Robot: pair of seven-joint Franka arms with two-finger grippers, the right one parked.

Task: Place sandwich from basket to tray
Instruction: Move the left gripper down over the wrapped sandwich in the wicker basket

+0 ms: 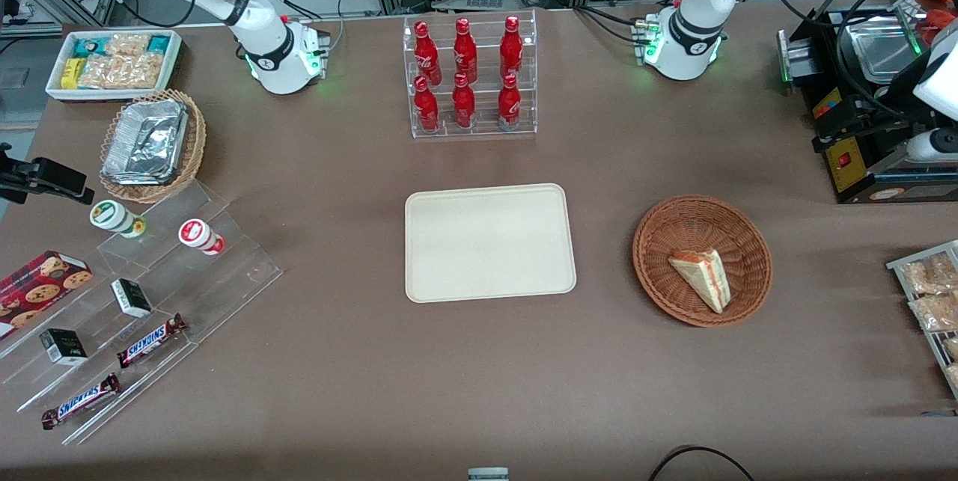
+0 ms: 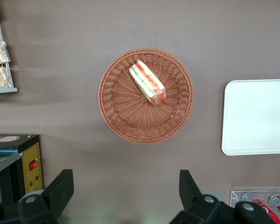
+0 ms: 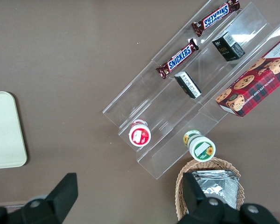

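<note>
Front view: brown tabletop [image 1: 344, 361], with cable-strewn metal racking along the edge farthest from the camera. Cream-beige tray [image 1: 490, 242] flat at the middle, nothing on it. Clear rack of red bottles [image 1: 470, 75] farther from the camera than the tray. Reddish-brown wicker basket [image 1: 702, 259] beside the tray, toward the working arm's end. Sandwich [image 1: 702, 278] lying in the basket, layered cut edge facing the camera. Black machine with a yellow panel [image 1: 849, 141] at the working arm's end, farther from the camera than the basket. Clear stepped display with Snickers bars [image 1: 112, 372], a cookie box [image 1: 37, 288], a tan basket of foil containers [image 1: 150, 143] and a white box of snack packets [image 1: 114, 62] at the parked arm's end. Gripper not identifiable here.

Left wrist view: gripper [image 2: 125, 189] held high above bare tabletop, just beside the basket [image 2: 126, 119], touching nothing. Fingers [image 2: 60, 189] spread wide apart, released, empty. Sandwich [image 2: 147, 82] in the basket, well apart from the gripper, red and green filling layers visible. Tray corner [image 2: 256, 116] and bottle tops also visible. Only this view shows the gripper's spread.

Right wrist view: stepped display, Snickers bars [image 3: 178, 58], cookie box [image 3: 256, 84], two round-lidded cups [image 3: 140, 135] and the foil basket [image 3: 210, 184] from above; tray edge [image 3: 4, 130] only. Sandwich and reddish-brown basket out of frame.
</note>
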